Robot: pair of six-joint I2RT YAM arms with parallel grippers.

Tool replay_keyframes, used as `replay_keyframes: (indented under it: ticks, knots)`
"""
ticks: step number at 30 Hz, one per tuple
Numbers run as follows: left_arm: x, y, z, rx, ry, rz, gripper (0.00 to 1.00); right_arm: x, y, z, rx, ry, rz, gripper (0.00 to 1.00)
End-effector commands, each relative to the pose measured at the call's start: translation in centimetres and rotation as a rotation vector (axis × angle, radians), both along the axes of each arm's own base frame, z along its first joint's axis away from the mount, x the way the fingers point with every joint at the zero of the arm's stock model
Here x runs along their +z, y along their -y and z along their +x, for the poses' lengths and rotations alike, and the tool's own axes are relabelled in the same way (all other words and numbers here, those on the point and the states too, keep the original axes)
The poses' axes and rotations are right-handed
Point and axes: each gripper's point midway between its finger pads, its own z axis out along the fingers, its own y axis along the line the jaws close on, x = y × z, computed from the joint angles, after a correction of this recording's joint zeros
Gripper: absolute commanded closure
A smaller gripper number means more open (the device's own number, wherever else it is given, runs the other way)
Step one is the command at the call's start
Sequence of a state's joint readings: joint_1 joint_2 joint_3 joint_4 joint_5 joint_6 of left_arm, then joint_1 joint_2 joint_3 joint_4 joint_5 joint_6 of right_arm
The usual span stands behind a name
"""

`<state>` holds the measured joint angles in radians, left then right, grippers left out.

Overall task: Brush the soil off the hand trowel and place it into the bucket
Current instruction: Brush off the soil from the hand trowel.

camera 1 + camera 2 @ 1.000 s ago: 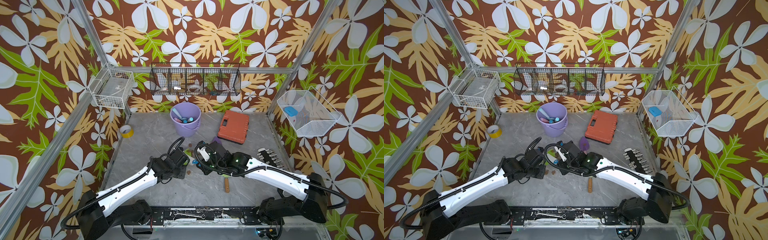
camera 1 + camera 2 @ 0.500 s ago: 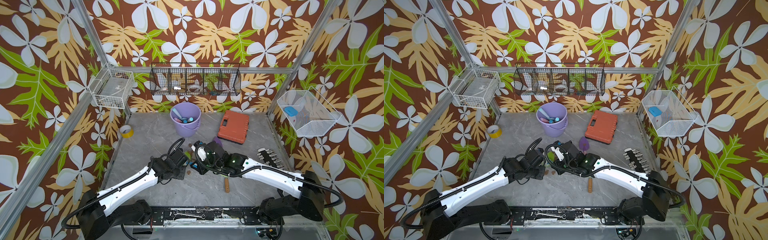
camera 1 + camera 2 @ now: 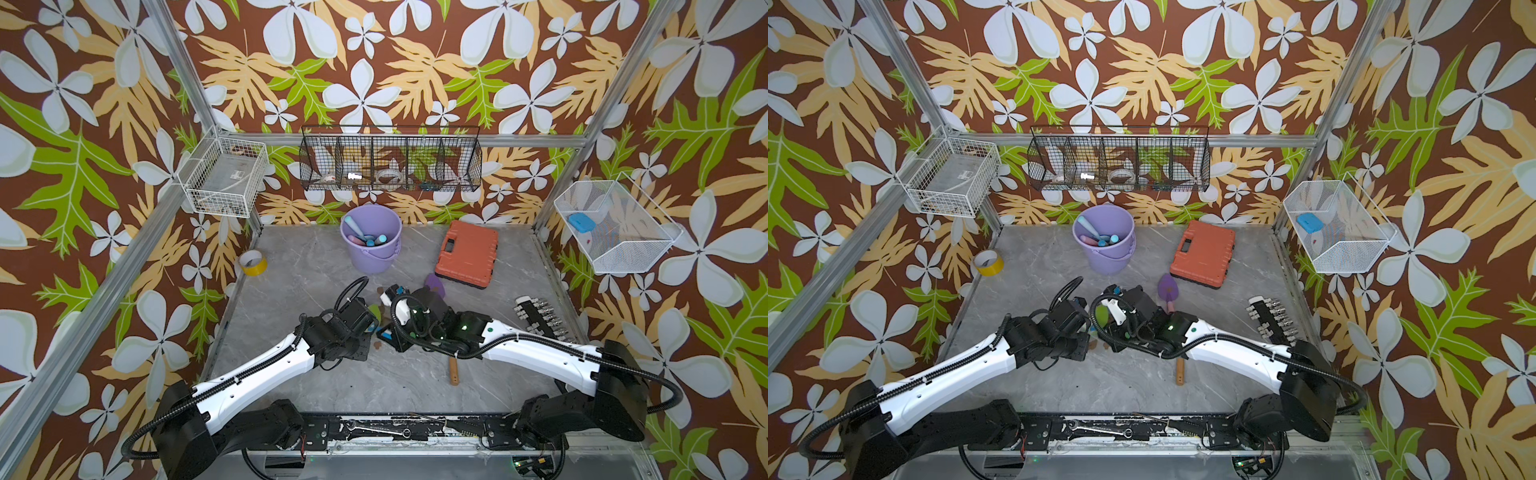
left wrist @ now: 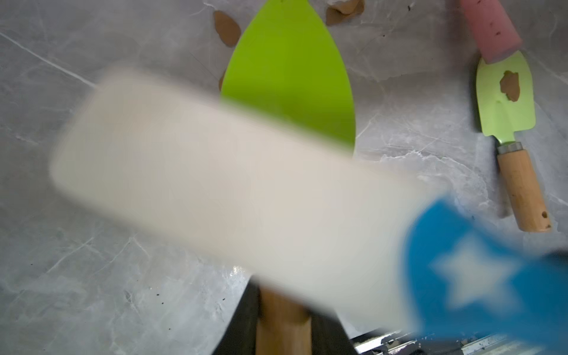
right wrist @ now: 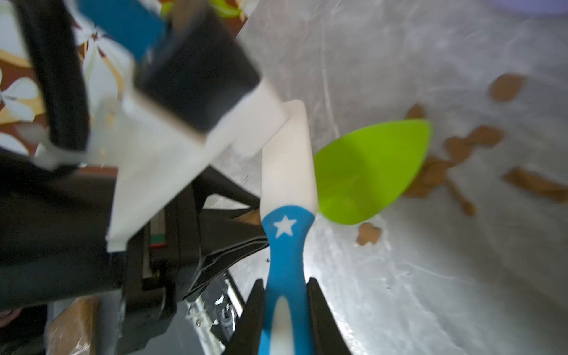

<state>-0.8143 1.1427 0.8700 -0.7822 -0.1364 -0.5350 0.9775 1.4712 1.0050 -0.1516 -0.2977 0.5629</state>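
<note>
My left gripper (image 4: 284,304) is shut on the wooden handle (image 4: 282,325) of the hand trowel, whose bright green blade (image 4: 289,76) hangs just above the table. The visible blade face (image 5: 368,172) shows no soil. Brown soil (image 5: 430,178) blobs lie on the table around the blade tip, with more soil (image 4: 226,29) in the left wrist view. My right gripper (image 5: 285,285) is shut on the blue star-marked handle of a brush (image 5: 289,159). Its white head lies across the blade near the handle. The lavender bucket (image 3: 372,259) (image 3: 1104,259) stands at the back, holding several tools.
A second trowel (image 4: 507,101) with a pale green blade carrying a soil blob lies under my right arm, its wooden handle (image 3: 454,370) sticking out. A purple trowel (image 3: 1169,286), an orange case (image 3: 467,253), a socket rail (image 3: 540,316) and a yellow tape roll (image 3: 252,262) lie around.
My right arm has shifted a little left, carrying the brush across the green blade. The left arm has stayed almost still with the trowel.
</note>
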Motion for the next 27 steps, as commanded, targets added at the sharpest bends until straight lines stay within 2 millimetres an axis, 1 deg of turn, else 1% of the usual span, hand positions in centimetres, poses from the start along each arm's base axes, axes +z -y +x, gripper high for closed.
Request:
replay_keyframes:
  ticks: [1, 2, 3, 4, 5, 6, 7, 8, 9, 10, 11, 12, 13, 14, 15, 16, 17, 18, 19, 20, 21, 22, 23, 24, 25, 26, 27]
  knots:
    - [0.7, 0.2, 0.7, 0.016, 0.037, -0.015, 1.00, -2.8, 1.3, 0.4, -0.049, -0.043, -0.059, 1.00]
    - [0.8, 0.1, 0.7, 0.016, 0.041, -0.018, 1.00, -3.5, 2.6, 1.4, -0.095, -0.040, -0.085, 1.00]
    - [0.8, 0.1, 0.7, 0.018, 0.044, -0.020, 1.00, -3.6, 3.6, 2.2, -0.129, -0.034, -0.096, 1.00]
    - [0.9, 0.1, 0.7, 0.017, 0.046, -0.020, 1.00, -3.0, 4.4, 2.8, -0.157, -0.012, -0.096, 1.00]
    - [0.8, 0.1, 0.8, 0.014, 0.048, -0.019, 1.00, -1.7, 4.3, 3.0, -0.162, 0.011, -0.067, 1.00]
    - [0.9, 0.1, 0.8, 0.015, 0.049, -0.018, 1.00, -0.5, 3.5, 2.5, -0.145, 0.008, -0.016, 1.00]
    - [0.8, 0.2, 0.8, 0.012, 0.044, -0.017, 1.00, 0.6, 2.1, 1.4, -0.103, 0.003, 0.037, 1.00]
    - [0.7, 0.3, 0.8, 0.010, 0.040, -0.017, 1.00, 1.2, 0.6, 0.0, -0.054, 0.004, 0.060, 1.00]
    - [0.6, 0.4, 0.8, 0.009, 0.037, -0.016, 1.00, 1.1, -0.6, -1.1, -0.015, -0.002, 0.058, 1.00]
    - [0.6, 0.5, 0.9, 0.010, 0.038, -0.021, 1.00, 0.2, -1.5, -2.0, 0.019, -0.018, 0.037, 1.00]
    - [0.6, 0.5, 0.9, 0.012, 0.042, -0.022, 1.00, -1.0, -1.6, -2.2, 0.024, -0.035, 0.004, 1.00]
    - [0.6, 0.4, 1.0, 0.016, 0.046, -0.023, 1.00, -2.2, -0.9, -1.7, 0.001, -0.039, -0.030, 1.00]
    - [0.6, 0.4, 1.0, 0.019, 0.050, -0.025, 1.00, -3.1, 0.4, -0.6, -0.043, -0.032, -0.065, 1.00]
    - [0.7, 0.4, 0.9, 0.020, 0.048, -0.029, 1.00, -3.5, 2.0, 0.7, -0.096, -0.019, -0.089, 1.00]
    - [0.7, 0.3, 0.9, 0.023, 0.049, -0.031, 1.00, -3.0, 3.1, 1.6, -0.129, 0.010, -0.095, 1.00]
    - [0.7, 0.2, 0.8, 0.028, 0.051, -0.033, 1.00, -1.8, 3.9, 2.2, -0.154, 0.048, -0.092, 1.00]
    - [0.8, 0.1, 0.8, 0.032, 0.054, -0.037, 1.00, -0.2, 3.9, 2.2, -0.150, 0.085, -0.072, 1.00]
    - [1.0, 0.1, 0.8, 0.034, 0.056, -0.036, 1.00, 1.0, 3.1, 1.6, -0.122, 0.100, -0.040, 1.00]
    - [1.1, 0.1, 0.8, 0.036, 0.056, -0.037, 1.00, 2.1, 1.8, 0.4, -0.074, 0.106, -0.002, 1.00]
    - [1.2, 0.1, 0.8, 0.038, 0.056, -0.039, 1.00, 2.6, 0.4, -0.9, -0.020, 0.098, 0.023, 1.00]
    - [1.1, 0.1, 0.8, 0.039, 0.054, -0.039, 1.00, 2.5, -0.6, -1.8, 0.018, 0.081, 0.026, 1.00]
    - [1.1, 0.1, 0.8, 0.040, 0.052, -0.039, 1.00, 1.7, -1.4, -2.6, 0.051, 0.058, 0.008, 1.00]
    - [1.2, 0.1, 0.8, 0.044, 0.053, -0.043, 1.00, 0.3, -1.2, -2.4, 0.046, 0.046, -0.038, 1.00]
    - [1.2, 0.1, 0.8, 0.046, 0.055, -0.046, 1.00, -1.1, -0.1, -1.3, 0.006, 0.051, -0.096, 1.00]
    - [1.2, 0.0, 0.8, 0.050, 0.059, -0.050, 1.00, -2.2, 1.5, 0.3, -0.045, 0.052, -0.133, 1.00]
    - [1.4, 0.0, 0.7, 0.052, 0.064, -0.060, 1.00, -3.1, 3.6, 2.0, -0.106, 0.041, -0.151, 1.00]
    - [1.4, 0.0, 0.7, 0.051, 0.067, -0.066, 1.00, -3.2, 5.5, 3.5, -0.163, 0.035, -0.151, 1.00]
